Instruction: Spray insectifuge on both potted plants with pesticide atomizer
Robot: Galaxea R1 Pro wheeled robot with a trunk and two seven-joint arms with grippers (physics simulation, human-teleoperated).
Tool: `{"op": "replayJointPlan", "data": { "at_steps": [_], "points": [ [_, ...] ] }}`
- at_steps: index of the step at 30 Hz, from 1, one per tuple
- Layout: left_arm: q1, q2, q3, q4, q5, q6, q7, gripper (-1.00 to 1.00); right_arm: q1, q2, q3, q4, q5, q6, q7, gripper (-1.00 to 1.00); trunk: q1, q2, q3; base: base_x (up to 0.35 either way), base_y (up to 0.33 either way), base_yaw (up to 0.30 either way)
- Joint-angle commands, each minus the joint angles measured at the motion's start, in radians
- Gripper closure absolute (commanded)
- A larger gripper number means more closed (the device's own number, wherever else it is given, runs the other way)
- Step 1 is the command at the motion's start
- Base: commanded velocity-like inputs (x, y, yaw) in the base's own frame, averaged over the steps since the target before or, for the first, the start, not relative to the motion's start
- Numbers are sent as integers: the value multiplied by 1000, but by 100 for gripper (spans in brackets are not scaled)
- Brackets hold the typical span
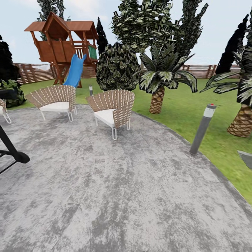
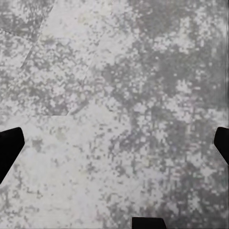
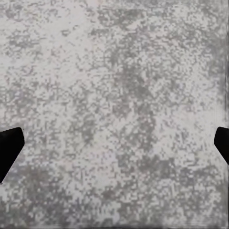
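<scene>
Both sets of jaws hang wide and empty over bare grey paving [image 2: 114, 95] — no pesticide atomizer beneath or between them — so rolling on risks clipping the wicker chairs [image 1: 113, 110] or the bollard light [image 1: 203, 128] ahead.

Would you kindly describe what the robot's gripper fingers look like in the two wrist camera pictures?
Little of them shows. In the left wrist view, the left gripper has plain black fingertips with angular, flat-cut ends at the picture's edges, over grey mottled paving. The right gripper looks the same: matte black fingertips, no markings or cables visible.
</scene>
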State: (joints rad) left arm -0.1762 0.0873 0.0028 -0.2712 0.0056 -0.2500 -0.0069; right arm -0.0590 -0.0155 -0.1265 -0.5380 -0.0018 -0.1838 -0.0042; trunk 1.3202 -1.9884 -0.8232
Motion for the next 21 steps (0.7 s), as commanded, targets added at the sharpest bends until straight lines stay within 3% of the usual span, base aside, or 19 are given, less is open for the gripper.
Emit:
{"op": "replayJointPlan", "data": {
  "at_steps": [1,17,21],
  "points": [
    [0,0,0,0,1,-3,-1,-100,-1,0,-1,1,0,-3,0,-100,4,-8,-4,0,0,-300],
    [0,0,0,1,1,-3,-1,-100,-1,0,-1,1,0,-3,0,-100,65,-120,-54,0,0,-300],
    [0,1,0,1,1,-3,-1,-100,-1,0,-1,1,0,-3,0,-100,65,-120,-54,0,0,-300]
  ]
}}
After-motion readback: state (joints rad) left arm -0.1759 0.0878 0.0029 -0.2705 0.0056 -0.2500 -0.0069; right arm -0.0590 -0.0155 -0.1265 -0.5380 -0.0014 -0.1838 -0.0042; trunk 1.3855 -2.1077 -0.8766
